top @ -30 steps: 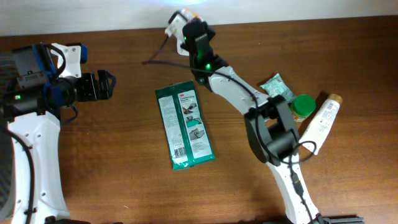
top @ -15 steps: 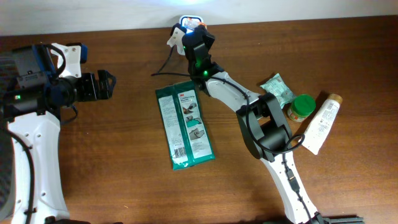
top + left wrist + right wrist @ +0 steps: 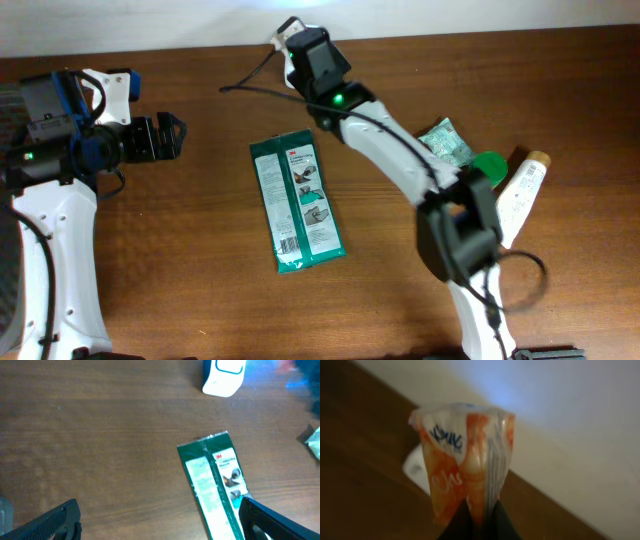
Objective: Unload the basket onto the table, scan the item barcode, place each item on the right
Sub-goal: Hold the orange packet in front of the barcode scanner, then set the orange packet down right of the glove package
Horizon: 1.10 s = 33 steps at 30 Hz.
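While the right gripper (image 3: 479, 512) was clamped tight on an orange-and-white packet (image 3: 465, 455) at the far edge of the table (image 3: 180, 290), near the white scanner (image 3: 224, 375), the left gripper (image 3: 172, 137) stood wide and empty at the left.

Dim and warm over the brown table (image 3: 200, 300), lit softly from above, with faint shadows only. White-blue glare at the far edge, beside the scanner (image 3: 224, 377). Fairly sharp overhead and at the left wrist. Badly out of focus at the right wrist, though less so on the orange packet (image 3: 465, 460), against a pale blue glow.
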Available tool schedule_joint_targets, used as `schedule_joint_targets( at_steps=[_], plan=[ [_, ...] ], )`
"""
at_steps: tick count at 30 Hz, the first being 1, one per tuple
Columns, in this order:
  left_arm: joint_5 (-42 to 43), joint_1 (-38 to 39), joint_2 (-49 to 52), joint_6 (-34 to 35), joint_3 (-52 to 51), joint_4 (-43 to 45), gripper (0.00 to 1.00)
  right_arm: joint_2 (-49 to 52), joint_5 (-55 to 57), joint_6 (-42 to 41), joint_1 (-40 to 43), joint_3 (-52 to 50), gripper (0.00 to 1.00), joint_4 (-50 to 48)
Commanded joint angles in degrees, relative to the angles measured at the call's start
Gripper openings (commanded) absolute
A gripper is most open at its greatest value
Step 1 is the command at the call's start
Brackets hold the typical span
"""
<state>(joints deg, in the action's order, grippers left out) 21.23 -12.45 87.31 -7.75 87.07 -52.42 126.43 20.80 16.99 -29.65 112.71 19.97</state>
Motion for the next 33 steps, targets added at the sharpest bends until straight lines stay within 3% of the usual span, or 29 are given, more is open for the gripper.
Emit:
schedule_joint_targets(
  at_steps=[1, 5, 8, 11, 16, 17, 18, 21, 23, 26, 28, 33],
  plan=[
    [0.8, -0.1, -0.7, -0.7, 0.4, 0.3, 0.99, -8.7, -12.6, -20.8, 1.1, 0.5, 0.04, 13.3],
    [0.9, -0.1, -0.7, -0.7, 0.4, 0.3, 0.99, -12.2, -19.7, -28.5, 4.2, 0.4, 0.04, 39.0],
    [0.8, -0.1, -0.7, -0.7, 0.4, 0.3, 0.99, -11.6, -20.2, -31.3, 7.9, -2.8, 0.04, 51.2],
    [0.8, -0.1, -0.7, -0.7, 0.4, 0.3, 0.99, -11.6, -20.1, -31.2, 11.1, -13.0, 0.04, 51.6],
    [0.9, -0.1, -0.7, -0.7, 0.4, 0.3, 0.99, -11.6, -20.2, -31.2, 19.7, -28.3, 0.04, 44.1],
    [0.9, -0.1, -0.7, -0.7, 0.4, 0.3, 0.99, -11.6, -20.2, -31.2, 21.2, -29.3, 0.13, 44.3],
    [0.8, -0.1, -0.7, -0.7, 0.4, 0.3, 0.99, -11.6, -20.2, -30.8, 22.4, -29.3, 0.22, 45.3],
    [0.9, -0.1, -0.7, -0.7, 0.4, 0.3, 0.99, -11.6, -20.3, -29.2, 24.1, -27.0, 0.36, 48.4],
    [0.9, -0.1, -0.7, -0.7, 0.4, 0.3, 0.99, -11.6, -20.9, -28.1, 24.5, -20.7, 0.39, 53.4],
    [0.8, -0.1, -0.7, -0.7, 0.4, 0.3, 0.99, -11.6, -35.5, -22.8, 23.0, -7.1, 0.41, 60.6],
    [0.9, -0.1, -0.7, -0.7, 0.4, 0.3, 0.99, -11.6, -42.8, -22.8, 21.9, -5.1, 0.54, 59.7],
    [8.0, -0.1, -0.7, -0.5, 0.4, -0.9, 0.99, -11.5, -45.2, -25.0, 16.5, -8.4, 0.58, 55.8]
  ],
)
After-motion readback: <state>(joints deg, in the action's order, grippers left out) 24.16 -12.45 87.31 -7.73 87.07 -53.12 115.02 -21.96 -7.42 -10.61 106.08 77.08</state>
